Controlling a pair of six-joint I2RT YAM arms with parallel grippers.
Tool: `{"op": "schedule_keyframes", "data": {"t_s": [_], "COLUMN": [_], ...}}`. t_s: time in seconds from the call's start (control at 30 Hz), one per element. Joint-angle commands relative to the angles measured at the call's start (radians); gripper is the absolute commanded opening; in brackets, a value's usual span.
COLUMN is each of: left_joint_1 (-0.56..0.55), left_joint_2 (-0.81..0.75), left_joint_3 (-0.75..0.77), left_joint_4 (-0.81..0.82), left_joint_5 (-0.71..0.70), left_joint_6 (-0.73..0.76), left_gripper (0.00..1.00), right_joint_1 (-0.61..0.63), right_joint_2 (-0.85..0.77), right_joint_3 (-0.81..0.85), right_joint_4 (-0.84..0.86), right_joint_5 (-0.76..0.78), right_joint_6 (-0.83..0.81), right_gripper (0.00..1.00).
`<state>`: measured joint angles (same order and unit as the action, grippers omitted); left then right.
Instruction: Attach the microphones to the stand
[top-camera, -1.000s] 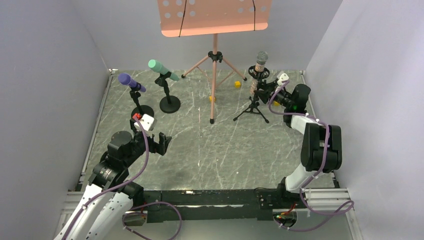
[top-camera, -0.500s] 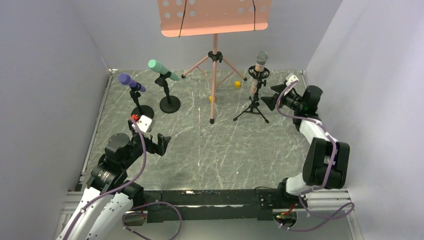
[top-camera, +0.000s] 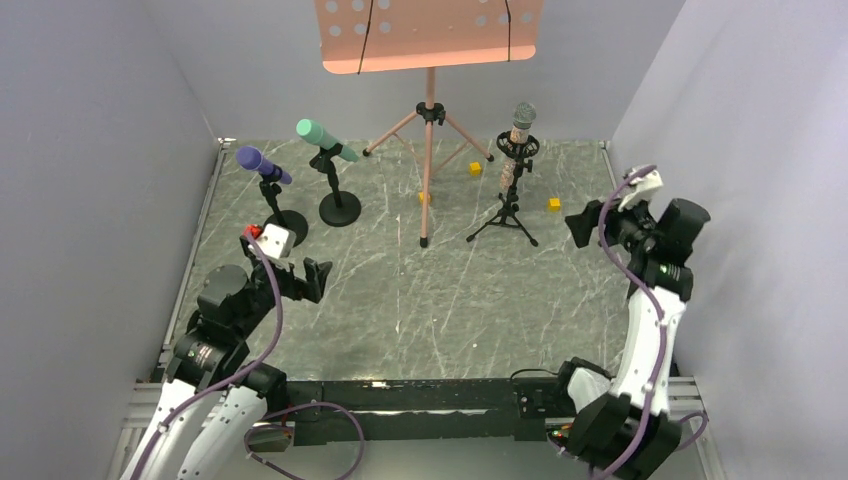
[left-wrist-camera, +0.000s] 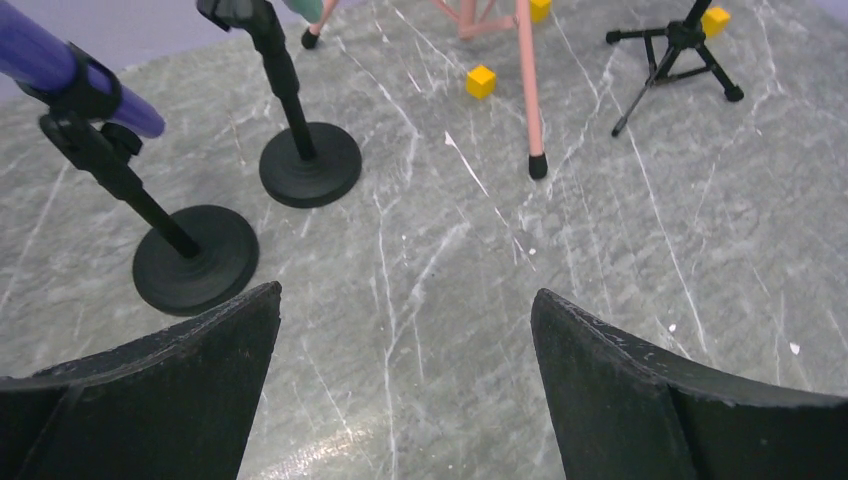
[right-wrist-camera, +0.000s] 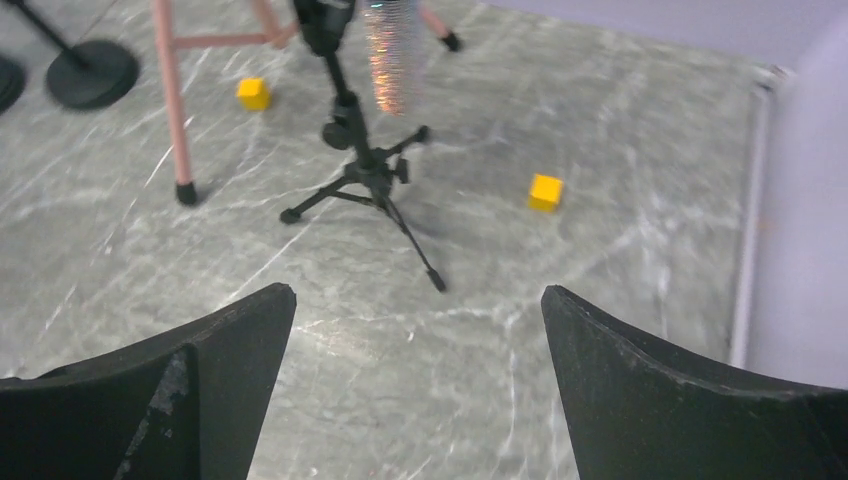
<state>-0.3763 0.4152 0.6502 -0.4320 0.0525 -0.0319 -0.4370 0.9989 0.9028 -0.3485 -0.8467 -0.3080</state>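
Observation:
A purple microphone (top-camera: 262, 165) rests tilted in the clip of a round-base stand (top-camera: 285, 222) at the back left. Beside it a mint-green microphone (top-camera: 325, 140) sits tilted on a second round-base stand (top-camera: 340, 208). A glittery microphone (top-camera: 518, 135) with a silver mesh head stands upright in a small tripod stand (top-camera: 505, 215). My right gripper (top-camera: 578, 222) hangs open to the right of the tripod, apart from it. The right wrist view shows the glittery microphone (right-wrist-camera: 392, 55) well beyond my right gripper (right-wrist-camera: 418, 295). Near the front left, my left gripper (top-camera: 318, 280) is open and empty.
A pink music stand (top-camera: 430, 35) on thin tripod legs (top-camera: 428, 170) fills the back middle. Small yellow cubes (top-camera: 553, 204), (top-camera: 475, 168) lie on the marbled table near the microphone tripod. Grey walls close in on the left, right and back.
My right gripper has opened, come off the glittery microphone and drawn back to the right and nearer. The microphone stays in its tripod. My left arm has barely moved.

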Motion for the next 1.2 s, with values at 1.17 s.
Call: {"op": "schedule_keyframes", "data": {"t_s": [1.17], "left_joint_1": [0.014], "left_joint_2": [-0.020], "left_joint_3": [-0.050], "left_joint_4": [0.019], "left_joint_5": [-0.032], "left_joint_6": [0.078], "left_gripper": [0.99], "right_joint_1": [-0.108], "right_joint_2": [-0.261], "right_joint_3": [-0.210], "right_joint_4": [0.129], "right_joint_5": [0.266], "right_joint_6": [0.564], "right_gripper": [1.00]}}
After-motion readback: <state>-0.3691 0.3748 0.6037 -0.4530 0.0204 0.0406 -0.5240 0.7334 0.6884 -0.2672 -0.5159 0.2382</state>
